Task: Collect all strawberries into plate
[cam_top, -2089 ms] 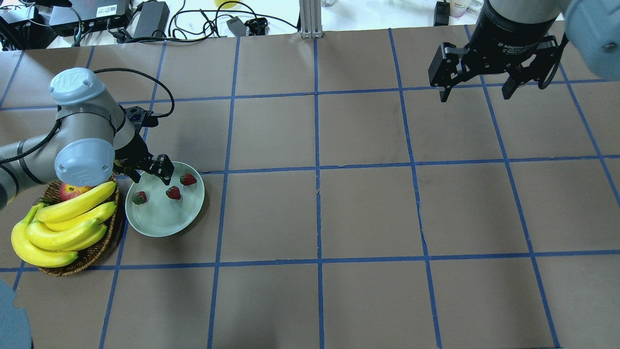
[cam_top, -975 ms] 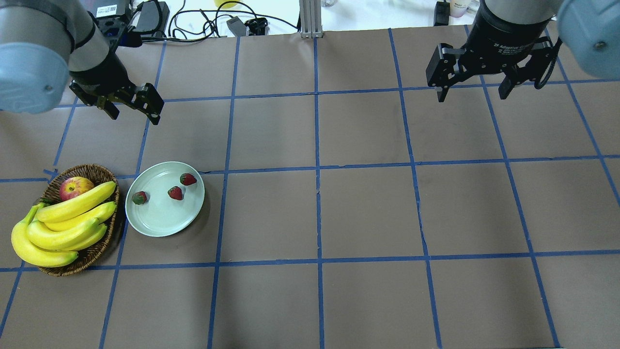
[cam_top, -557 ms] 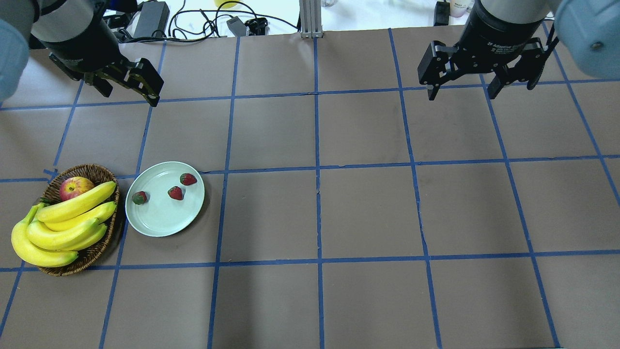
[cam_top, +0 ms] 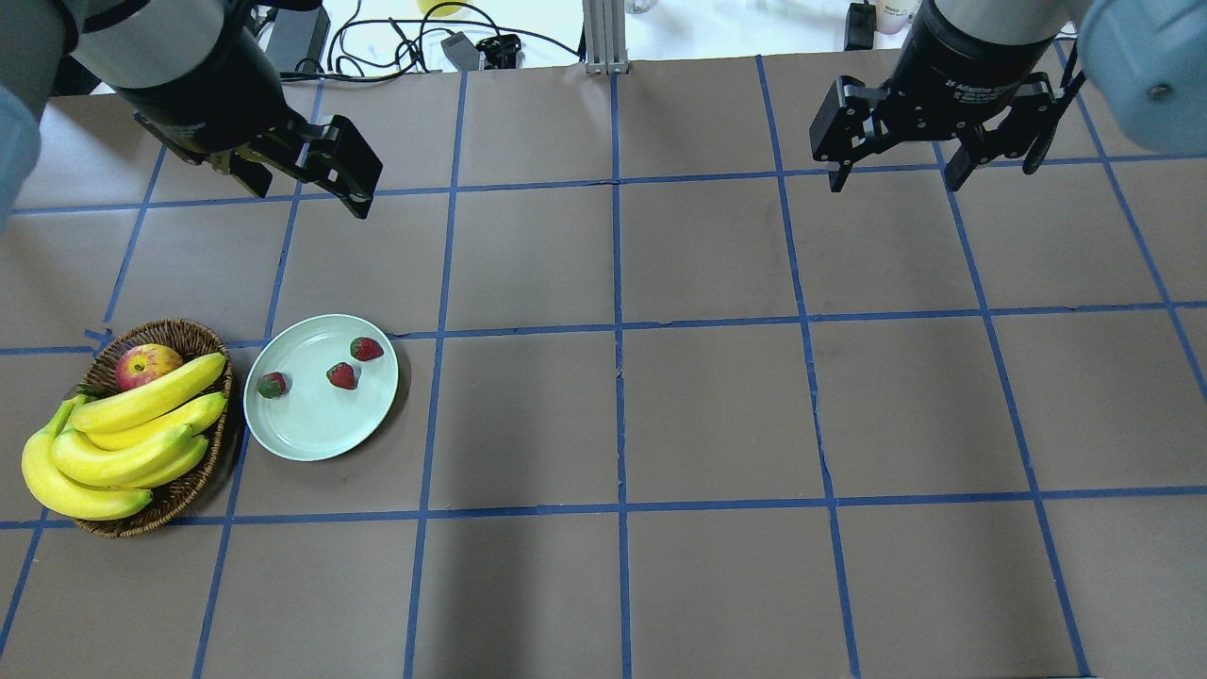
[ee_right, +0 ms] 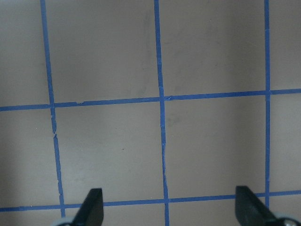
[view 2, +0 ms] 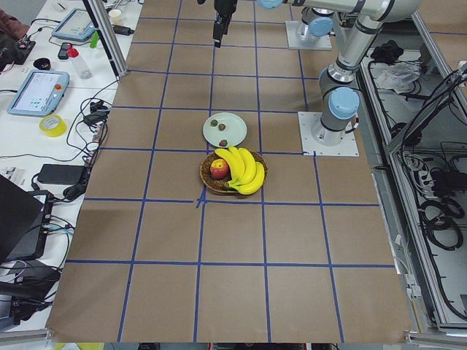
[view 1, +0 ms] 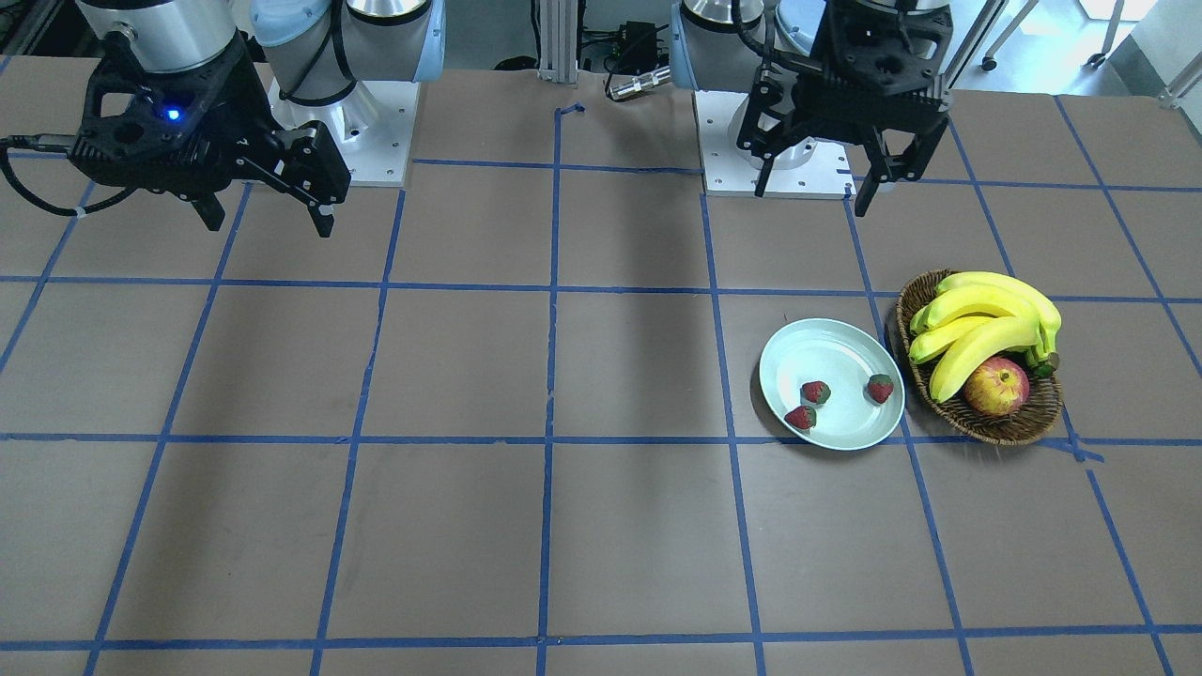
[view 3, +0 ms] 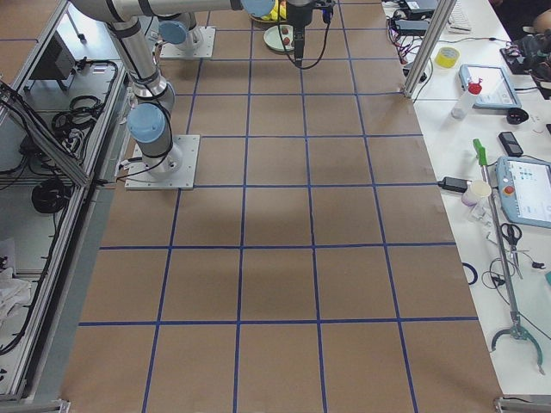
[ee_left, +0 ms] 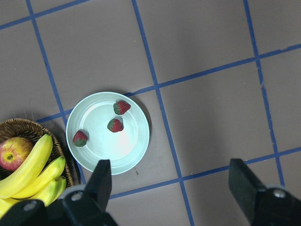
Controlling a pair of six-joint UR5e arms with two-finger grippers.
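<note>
Three strawberries (cam_top: 366,349) (cam_top: 339,375) (cam_top: 272,384) lie apart in the pale mint-green plate (cam_top: 311,424) at the table's left. They also show in the front view (view 1: 815,391) and in the left wrist view (ee_left: 114,125), inside the plate (ee_left: 127,150). My left gripper (cam_top: 297,189) is open and empty, raised well behind the plate. My right gripper (cam_top: 893,184) is open and empty, high over the far right of the table, with only bare paper under it in the right wrist view (ee_right: 169,212).
A brown wicker basket (cam_top: 179,495) with a bunch of bananas (cam_top: 123,434) and a red-yellow apple (cam_top: 146,363) stands touching the plate's left side. Cables and power bricks (cam_top: 292,38) lie beyond the table's far edge.
My left gripper rose off the plate, open, leaving the three strawberries there, and moved to the back of the table, then a little right. My right gripper drifted slightly left.
</note>
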